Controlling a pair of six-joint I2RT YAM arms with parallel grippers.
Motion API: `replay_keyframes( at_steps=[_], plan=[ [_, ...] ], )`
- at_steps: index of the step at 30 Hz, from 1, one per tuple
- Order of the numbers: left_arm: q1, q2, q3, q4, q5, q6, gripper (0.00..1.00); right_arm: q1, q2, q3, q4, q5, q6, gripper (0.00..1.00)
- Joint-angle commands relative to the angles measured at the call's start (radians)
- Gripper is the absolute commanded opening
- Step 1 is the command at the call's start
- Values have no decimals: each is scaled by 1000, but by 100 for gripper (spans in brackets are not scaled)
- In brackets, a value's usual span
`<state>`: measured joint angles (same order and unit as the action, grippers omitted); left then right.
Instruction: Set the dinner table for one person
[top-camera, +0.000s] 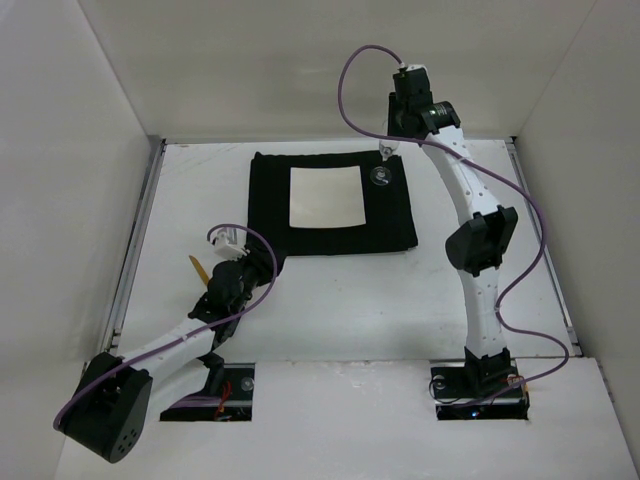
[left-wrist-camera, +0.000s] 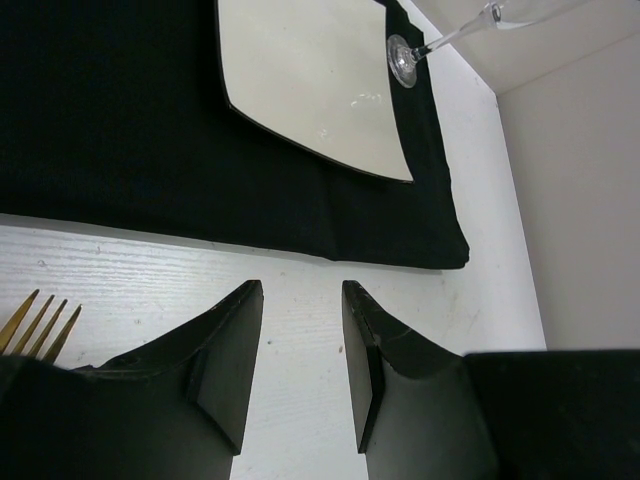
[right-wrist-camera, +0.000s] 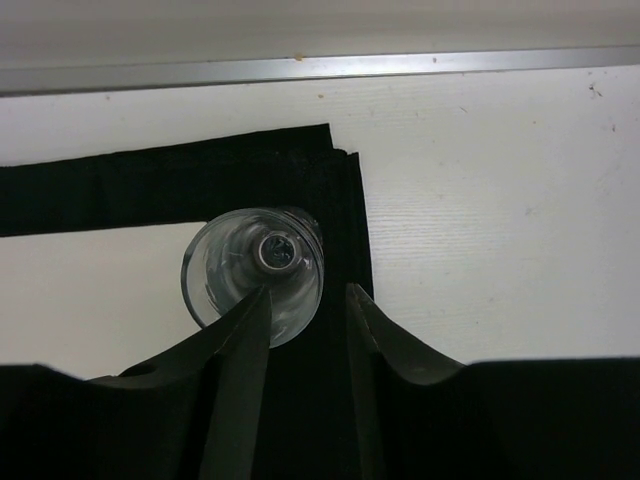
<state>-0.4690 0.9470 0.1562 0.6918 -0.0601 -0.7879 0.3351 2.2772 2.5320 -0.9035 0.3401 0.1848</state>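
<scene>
A clear wine glass (top-camera: 380, 177) stands upright on the far right corner of the black mat (top-camera: 270, 215), at the corner of the white square plate (top-camera: 324, 196). My right gripper (top-camera: 385, 152) hovers above it. In the right wrist view the glass (right-wrist-camera: 240, 265) sits left of the gap, partly behind the left finger, and the right gripper (right-wrist-camera: 306, 289) is open with nothing between its jaws. My left gripper (left-wrist-camera: 300, 287) is open and empty over the white dinner table (top-camera: 330, 300), near the mat's front left corner. A gold fork (left-wrist-camera: 35, 322) lies just to its left.
Metal rails (top-camera: 135, 250) run along the table's side edges, with upright white walls behind and beside them. The fork also shows in the top view (top-camera: 197, 268). A purple cable (top-camera: 530, 250) loops beside the right arm.
</scene>
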Motion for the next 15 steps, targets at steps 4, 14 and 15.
replay_keyframes(
  at_steps=[4, 14, 15],
  plan=[
    [7, -28, -15, 49, 8, -5, 35, 11, -65, 48, 67, 17, 7, 44],
    [11, -33, -17, 48, 8, -2, 35, 15, -139, 40, 83, 17, 18, 49],
    [11, -31, -17, 48, 8, -2, 35, 17, -146, 37, 84, 17, 18, 49]
  ],
)
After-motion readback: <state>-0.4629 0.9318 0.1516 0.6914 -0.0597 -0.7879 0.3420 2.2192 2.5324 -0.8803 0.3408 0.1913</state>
